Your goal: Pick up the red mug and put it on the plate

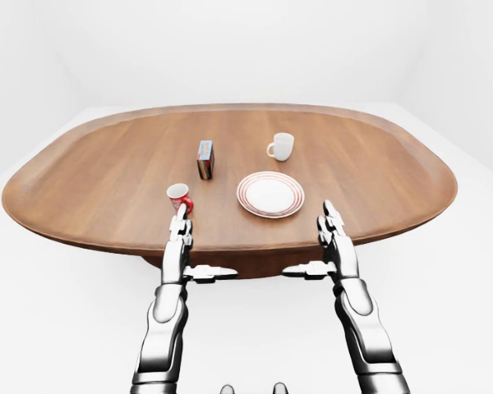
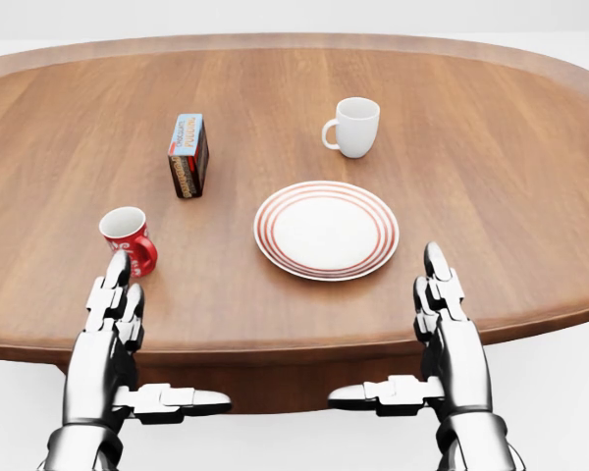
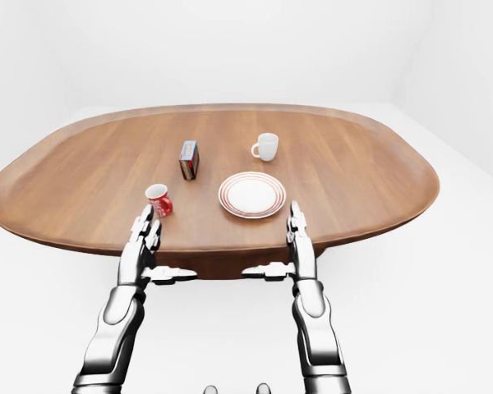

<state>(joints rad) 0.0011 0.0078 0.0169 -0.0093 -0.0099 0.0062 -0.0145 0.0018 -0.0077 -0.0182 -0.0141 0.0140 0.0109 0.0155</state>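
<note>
Hands come first, lowest in the head view: two of them, both silver and black with three fingers each. The left hand [image 2: 113,343] rises at the lower left and the right hand [image 2: 442,339] at the lower right, well apart. Each is spread wide, two fingers pointing up toward the table and the thumb stretched sideways toward the middle of the view. Neither hand has hold of anything.

One large oval wooden table [image 2: 491,196] with a brown plank top fills most of the view above them; its near rim runs across just behind the hands. Four things stand on it.

Nearest is the one small red mug with a white inside [image 2: 128,238], upright, near the table's near edge at the left of the head view. The left hand's fingertips [image 2: 118,267] overlap its lower edge in that view; whether they touch it cannot be told.

To the right of the mug, and apart from it, lies the one round white plate with red rings round its rim [image 2: 326,230], with nothing on it. It sits roughly between the two hands, higher in the view.

Farther up, above the mug, stands one small dark box with a blue top and printed sides [image 2: 187,155]. Farthest, above the plate and slightly right, is one plain white mug [image 2: 355,127], upright, its handle turned to the left.
</note>
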